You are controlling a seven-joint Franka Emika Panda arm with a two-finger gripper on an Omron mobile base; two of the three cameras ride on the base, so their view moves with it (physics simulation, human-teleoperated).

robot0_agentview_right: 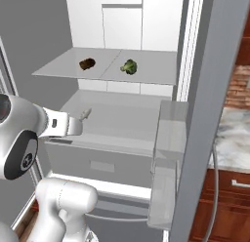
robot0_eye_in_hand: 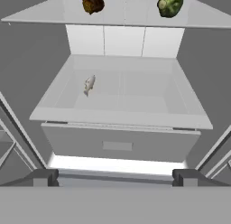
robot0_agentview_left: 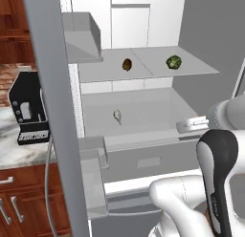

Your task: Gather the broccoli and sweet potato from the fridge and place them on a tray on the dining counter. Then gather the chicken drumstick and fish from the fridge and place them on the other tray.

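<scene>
A: Where are the vegetables?
B: The broccoli [robot0_eye_in_hand: 170, 3] and the sweet potato [robot0_eye_in_hand: 93, 4] both lie on the upper shelf [robot0_agentview_left: 191, 66] of the open fridge [robot0_agentview_right: 122, 21], well apart from each other, the broccoli toward the right side as the hand looks in.

A: And below that?
B: The fish [robot0_eye_in_hand: 89, 85] lies alone on the lower shelf [robot0_eye_in_hand: 149, 99], left of its middle. Under that shelf sits a closed drawer [robot0_eye_in_hand: 118, 145].

A: How is the gripper [robot0_eye_in_hand: 116, 177]?
B: Spread wide, holding nothing. It faces into the fridge in front of the drawer, outside the lower shelf's front edge.

A: Anything crowding it?
B: The fridge door [robot0_agentview_left: 52, 112] stands open on the left, with its door bins [robot0_agentview_right: 168, 153] beside the cabinet opening. A coffee machine [robot0_agentview_left: 28, 109] stands on the marble counter [robot0_agentview_left: 19, 150] beyond the door. Between the two shelves there is open room, and the space around the fish is bare.
</scene>
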